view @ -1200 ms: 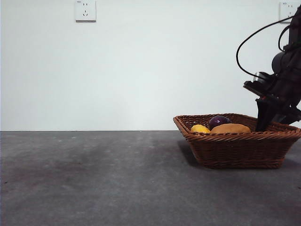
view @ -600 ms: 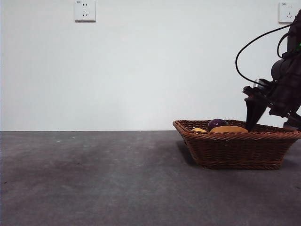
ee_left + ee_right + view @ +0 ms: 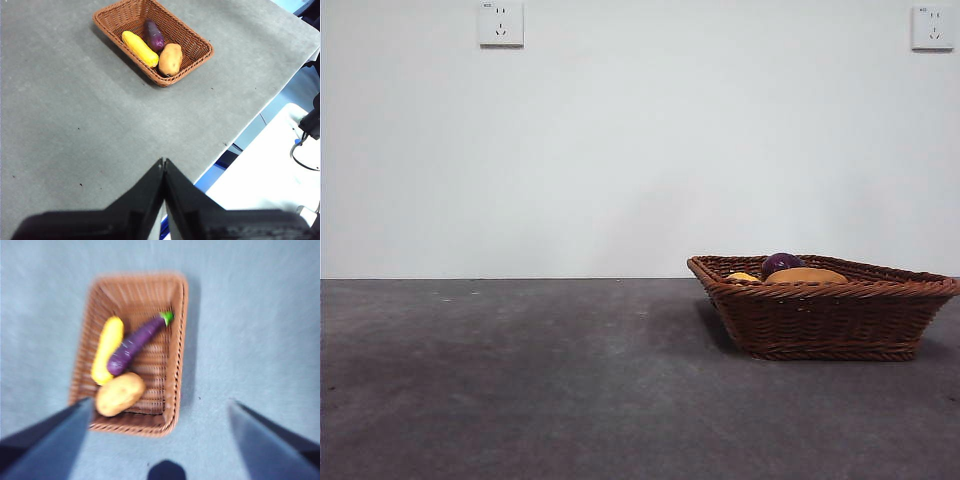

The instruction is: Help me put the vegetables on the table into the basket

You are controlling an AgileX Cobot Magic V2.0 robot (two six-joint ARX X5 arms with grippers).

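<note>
Overhead, my right wrist camera gives the clearest look, though it is blurred: the wicker basket [image 3: 134,352] holds all three vegetables. A long purple eggplant [image 3: 134,344] with a green stem lies diagonally, a yellow squash-like piece [image 3: 107,349] sits beside it along one long wall, and the potato [image 3: 120,394] lies at one end, touching or nearly touching both. The right gripper [image 3: 160,440] hangs high above the basket with its jaws spread wide.

From the front view I see only the tops of the three poking above the braided rim of the basket [image 3: 825,315], which stands on the grey table [image 3: 520,380]; neither arm shows there.

My left wrist camera sees the basket [image 3: 152,41] from far off, while the left gripper [image 3: 163,165] sits over the table's edge, jaws pressed together on nothing.
</note>
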